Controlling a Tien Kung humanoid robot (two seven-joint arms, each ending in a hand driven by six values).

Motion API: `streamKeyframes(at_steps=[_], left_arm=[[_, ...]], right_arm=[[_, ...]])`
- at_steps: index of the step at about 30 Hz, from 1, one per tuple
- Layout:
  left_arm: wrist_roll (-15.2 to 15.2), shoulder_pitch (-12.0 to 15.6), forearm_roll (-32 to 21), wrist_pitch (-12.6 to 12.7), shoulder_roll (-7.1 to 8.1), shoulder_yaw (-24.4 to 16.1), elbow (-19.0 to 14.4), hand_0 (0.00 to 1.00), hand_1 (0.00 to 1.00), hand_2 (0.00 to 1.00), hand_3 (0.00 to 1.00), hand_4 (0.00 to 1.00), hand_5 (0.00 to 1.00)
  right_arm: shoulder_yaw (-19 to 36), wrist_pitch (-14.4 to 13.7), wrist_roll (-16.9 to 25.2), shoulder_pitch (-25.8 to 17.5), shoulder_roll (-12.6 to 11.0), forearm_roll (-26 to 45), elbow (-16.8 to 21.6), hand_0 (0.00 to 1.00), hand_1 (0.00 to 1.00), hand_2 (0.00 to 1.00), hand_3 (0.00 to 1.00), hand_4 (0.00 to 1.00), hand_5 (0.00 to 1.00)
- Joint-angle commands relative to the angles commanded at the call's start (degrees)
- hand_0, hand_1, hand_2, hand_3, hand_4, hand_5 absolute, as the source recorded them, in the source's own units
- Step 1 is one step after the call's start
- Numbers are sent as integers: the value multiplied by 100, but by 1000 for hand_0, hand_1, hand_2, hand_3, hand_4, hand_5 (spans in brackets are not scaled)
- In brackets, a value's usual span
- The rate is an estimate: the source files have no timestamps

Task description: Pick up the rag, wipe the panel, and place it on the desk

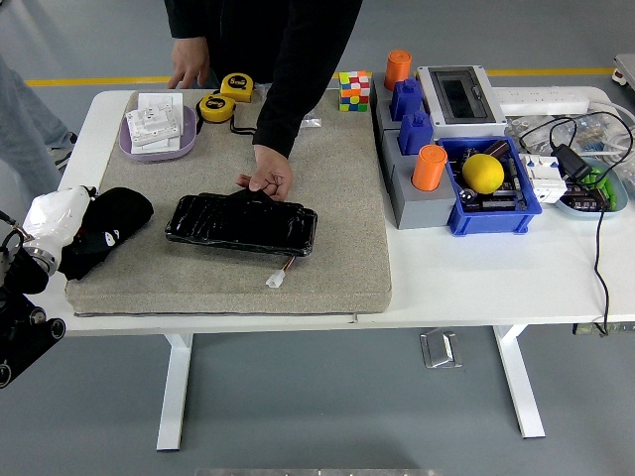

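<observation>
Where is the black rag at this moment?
In the head view the black rag lies at the left edge of the grey mat, left of the black panel, with the robot's left hand at its left end.
</observation>
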Motion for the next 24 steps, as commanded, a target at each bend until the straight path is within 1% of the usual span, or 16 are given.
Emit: streamKeyframes(at_steps=[3,4,9,10,15,16,21,22,24], left_arm=[[-24,-25,-4,9,-10,6,-19,445,597,594,605,775,332],[-24,-33,-9,4,-10,14,-17,450,599,602,618,799,357],[-22,-42,-14,-16,0,8,-3,450,599,602,618,799,357],[-22,-44,-12,-17,2,10,0,451,604,647,674,847,403],[-12,-43,-17,-42,19,20,17,451,604,647,674,847,403],[-4,-43,-5,-52,19,17,15,460,616,682,738,897,453],[21,-52,-30,-100,32,20,-21,460,616,682,738,897,453],[22,-53,-45,-114,33,14,-27,463,622,700,759,973,530],[29,-53,-63,-142,35,8,-31,463,622,700,759,973,530]], right_arm=[[-14,0,2,5,6,24,-2,794,692,723,673,998,512],[-11,-2,3,6,7,29,-3,795,692,723,672,998,512],[37,1,-12,0,9,-11,-5,795,692,723,672,998,512],[53,0,-13,-3,9,-22,-5,795,692,722,671,998,509],[115,-2,-20,-9,11,-60,-5,795,692,722,671,998,509],[141,-3,-29,-6,9,-90,-5,794,691,721,670,998,507],[293,-13,-72,1,9,-221,-5,794,691,721,670,998,507],[324,-16,-80,4,8,-250,-5,794,691,721,669,998,505],[331,-17,-84,4,6,-257,-5,794,691,721,669,998,505]])
